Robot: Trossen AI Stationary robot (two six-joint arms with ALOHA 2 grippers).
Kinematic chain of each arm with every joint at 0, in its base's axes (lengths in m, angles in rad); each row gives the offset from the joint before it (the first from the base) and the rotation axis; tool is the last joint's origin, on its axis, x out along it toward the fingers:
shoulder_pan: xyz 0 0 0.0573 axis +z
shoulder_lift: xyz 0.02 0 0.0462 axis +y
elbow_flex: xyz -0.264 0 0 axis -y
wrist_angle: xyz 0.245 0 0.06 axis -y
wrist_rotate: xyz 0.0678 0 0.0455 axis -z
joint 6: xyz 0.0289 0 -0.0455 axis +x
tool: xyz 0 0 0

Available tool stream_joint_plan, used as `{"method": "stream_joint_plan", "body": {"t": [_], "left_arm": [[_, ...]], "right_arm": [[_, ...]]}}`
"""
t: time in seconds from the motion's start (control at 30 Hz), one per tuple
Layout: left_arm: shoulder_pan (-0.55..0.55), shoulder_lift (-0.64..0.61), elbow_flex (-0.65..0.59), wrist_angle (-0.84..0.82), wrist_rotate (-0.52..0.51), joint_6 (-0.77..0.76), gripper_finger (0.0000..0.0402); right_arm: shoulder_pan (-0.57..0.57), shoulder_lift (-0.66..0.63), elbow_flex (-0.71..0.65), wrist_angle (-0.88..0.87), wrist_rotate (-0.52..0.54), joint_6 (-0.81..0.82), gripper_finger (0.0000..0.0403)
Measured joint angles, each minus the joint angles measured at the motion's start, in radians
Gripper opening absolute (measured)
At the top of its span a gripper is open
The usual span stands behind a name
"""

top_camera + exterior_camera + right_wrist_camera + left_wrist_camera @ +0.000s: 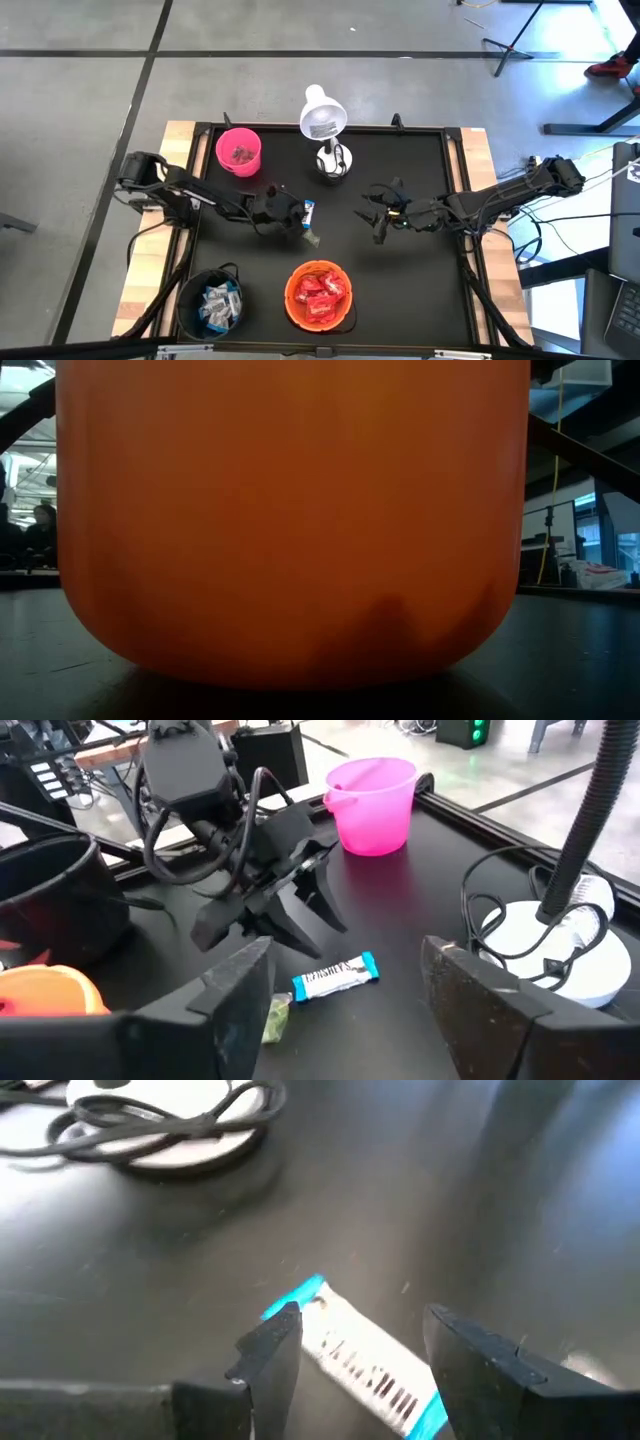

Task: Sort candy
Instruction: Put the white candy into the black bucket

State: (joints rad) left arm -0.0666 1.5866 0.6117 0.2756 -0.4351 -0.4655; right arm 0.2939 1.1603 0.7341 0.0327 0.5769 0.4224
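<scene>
A blue-and-white wrapped candy lies flat on the black table mat. My left gripper is low over it and open. In the left wrist view the candy shows between the two fingers, and I see no touch. A small greenish candy lies on the mat a little nearer the front. My right gripper hangs open above the mat to the right of both, with nothing between its fingers. Red candy fills the orange bowl. Blue-and-white candy lies in the black bowl.
A pink cup stands at the back left with a few pieces inside. A white desk lamp with a coiled cord stands at the back centre. The orange bowl fills the low view. Bare mat lies at the right and front right.
</scene>
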Motion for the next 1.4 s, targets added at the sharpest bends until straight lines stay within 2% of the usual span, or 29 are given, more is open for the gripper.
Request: {"method": "stream_joint_plan", "body": {"t": [0.13, 0.33, 0.63, 0.87, 1.1, 1.4], "left_arm": [[-0.009, 0.05, 0.001, 0.116, -0.003, -0.022, 0.0198], [-0.008, 0.146, 0.061, 0.083, -0.036, -0.031, 0.0198], [-0.008, 0.257, 0.205, -0.157, -0.076, -0.099, 0.0198], [-0.008, 0.248, 0.217, -0.333, -0.109, -0.156, 0.0194], [-0.021, 0.234, 0.214, -0.376, -0.113, -0.154, 0.0136], [-0.051, 0.177, 0.209, -0.395, -0.065, -0.13, 0.0011]], "right_arm": [[0.0, 0.0, 0.0, 0.001, 0.005, 0.0, 0.0248], [0.0, 0.0, 0.0, 0.002, 0.008, 0.004, 0.0246], [0.0, -0.001, 0.0, -0.003, 0.011, 0.008, 0.0246], [0.0, -0.001, 0.0, -0.02, 0.012, 0.019, 0.0246], [0.0, -0.001, 0.0, -0.032, 0.012, 0.019, 0.0246], [0.0, -0.001, 0.0, -0.036, 0.011, 0.019, 0.0246]]}}
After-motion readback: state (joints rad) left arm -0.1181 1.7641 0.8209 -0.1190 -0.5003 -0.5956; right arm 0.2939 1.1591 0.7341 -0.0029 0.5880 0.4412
